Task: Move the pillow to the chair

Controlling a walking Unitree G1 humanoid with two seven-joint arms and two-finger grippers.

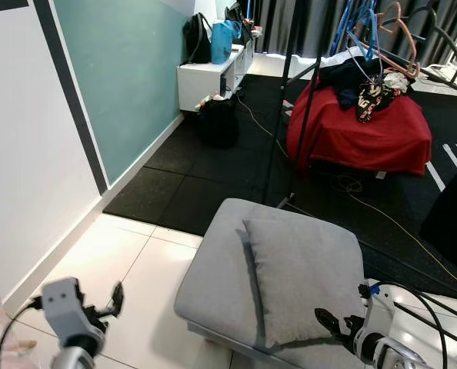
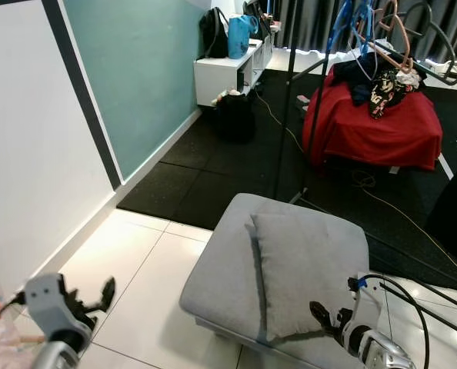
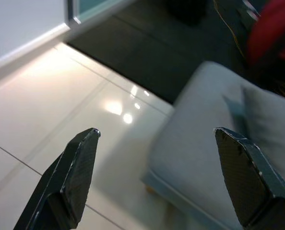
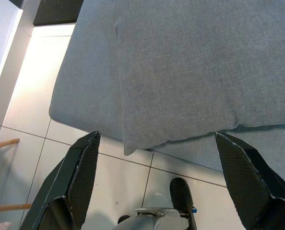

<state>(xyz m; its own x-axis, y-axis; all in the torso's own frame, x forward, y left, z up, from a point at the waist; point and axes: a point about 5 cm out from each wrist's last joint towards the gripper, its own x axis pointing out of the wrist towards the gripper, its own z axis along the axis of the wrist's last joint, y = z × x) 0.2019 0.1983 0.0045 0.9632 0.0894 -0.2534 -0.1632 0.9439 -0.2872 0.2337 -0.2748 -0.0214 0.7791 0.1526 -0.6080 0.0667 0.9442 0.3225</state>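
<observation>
A grey pillow point(image 1: 301, 273) lies flat on a grey cushioned seat point(image 1: 213, 269) just in front of me. The right wrist view looks down on the pillow point(image 4: 181, 62), with its near corner hanging over the seat's front edge point(image 4: 80, 115). My right gripper point(image 1: 344, 309) hovers open over that near right corner, with nothing between its fingers point(image 4: 80, 177). Down at the lower left my left gripper point(image 1: 109, 304) is open over the white tiles. It faces the seat's left side point(image 3: 195, 143), well apart from it.
Beyond the seat are a black floor mat point(image 1: 190, 177) and a thin black stand pole point(image 1: 290, 100). A red-draped seat piled with clothes stands further back. Cables point(image 1: 398, 223) trail on the right. A white cabinet point(image 1: 213, 77) and black bag point(image 1: 219, 119) line the teal wall.
</observation>
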